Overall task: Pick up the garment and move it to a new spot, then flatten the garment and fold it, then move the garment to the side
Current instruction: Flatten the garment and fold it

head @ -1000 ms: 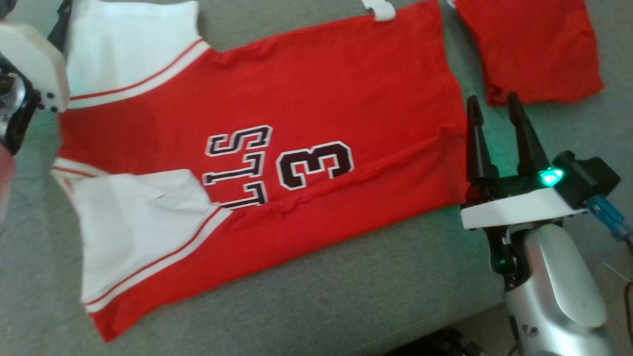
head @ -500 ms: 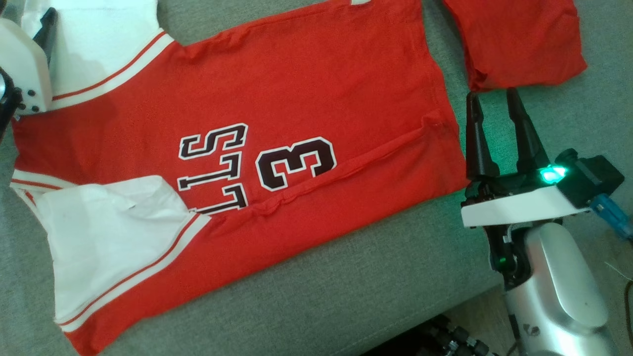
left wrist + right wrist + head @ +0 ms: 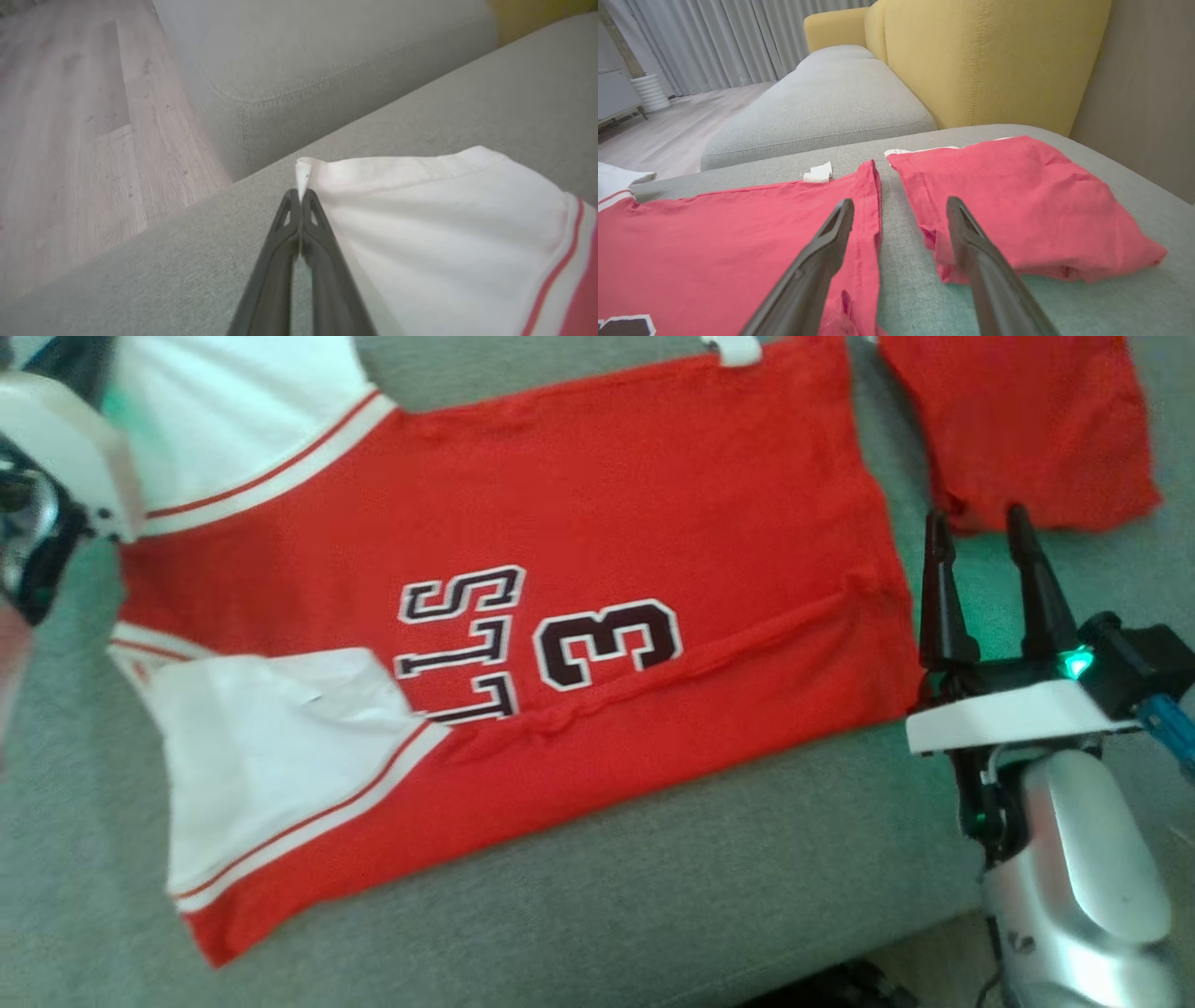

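Jersey (image 3: 579, 523), red with white sleeves, lies spread on the grey sofa seat (image 3: 653, 915), black number and lettering facing up. A long crease runs across its lower half. The near sleeve (image 3: 280, 756) is folded inward over the body and covers the edge of the lettering. A small white tag (image 3: 733, 350) sticks out past the far side edge.

Left pincer (image 3: 299, 192) is clenched, tips pressed together on the corner of the far sleeve (image 3: 420, 210); a small peak of white cloth stands up just past the tips. This corner sits near the seat's edge, with wooden floor (image 3: 70, 140) beyond.

Right pincer (image 3: 977, 518) is released, fingers spread and holding nothing. It hangs just beside the jersey's hem, over the strip of bare seat between the jersey and a second red garment (image 3: 1027, 420), which lies folded and apart from the jersey.

A yellow backrest (image 3: 985, 60) rises behind the seat in the right wrist view.
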